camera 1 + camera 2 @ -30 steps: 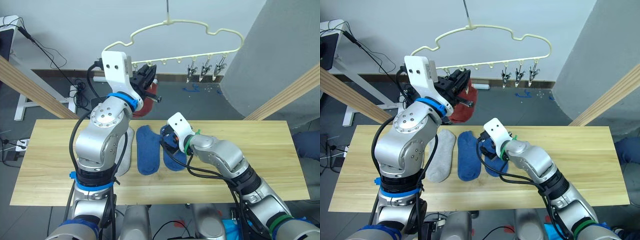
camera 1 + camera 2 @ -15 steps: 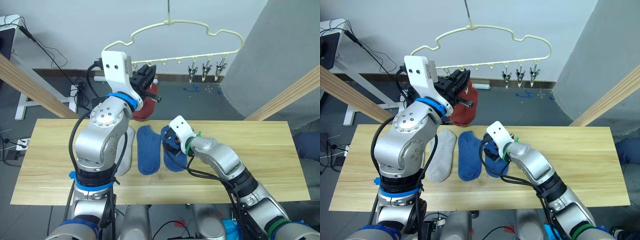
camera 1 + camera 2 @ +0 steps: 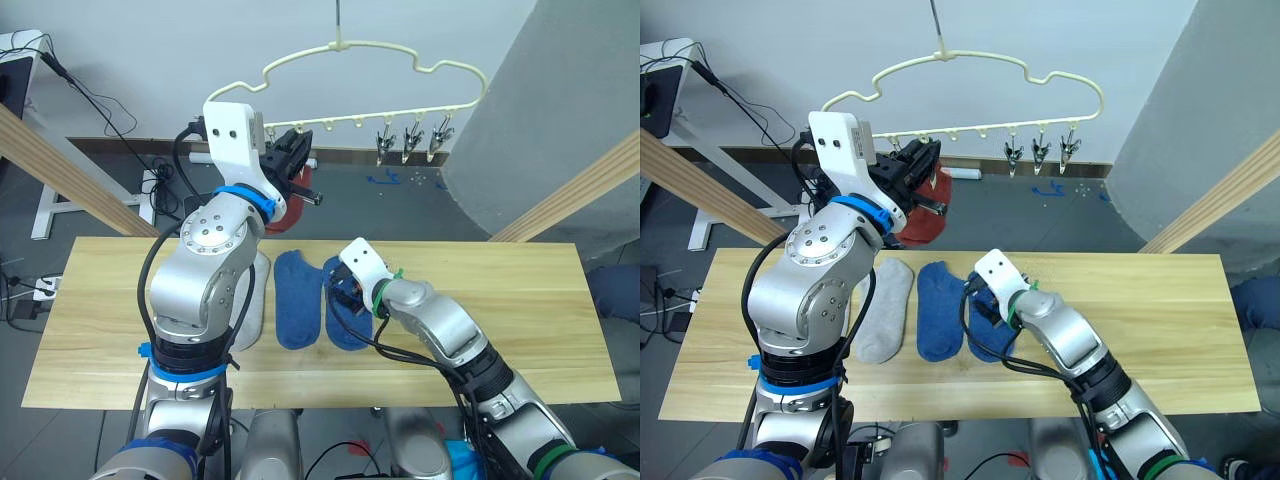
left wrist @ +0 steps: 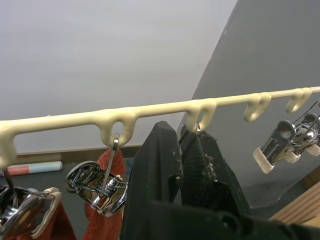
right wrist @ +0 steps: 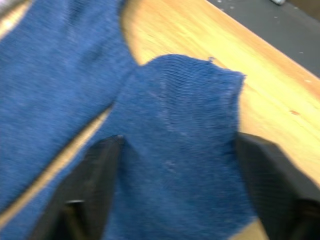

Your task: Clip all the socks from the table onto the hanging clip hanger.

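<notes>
The cream clip hanger hangs above the far side of the table. My left gripper is raised to its clip row, fingers pressed together under a loop, seemingly on a clip hidden between them. A rust red sock hangs from the neighbouring clip. On the table lie a grey sock and two blue socks. My right gripper is open and low over the right blue sock, a finger on either side of its cuff.
Three free metal clips hang at the hanger's right end. Slanted wooden beams stand at both sides of the table. A grey wall panel rises at the right, and cables lie on the floor behind.
My right gripper has slid a little toward the table's front and lower onto the right blue sock. The left gripper has stayed at the hanger.
</notes>
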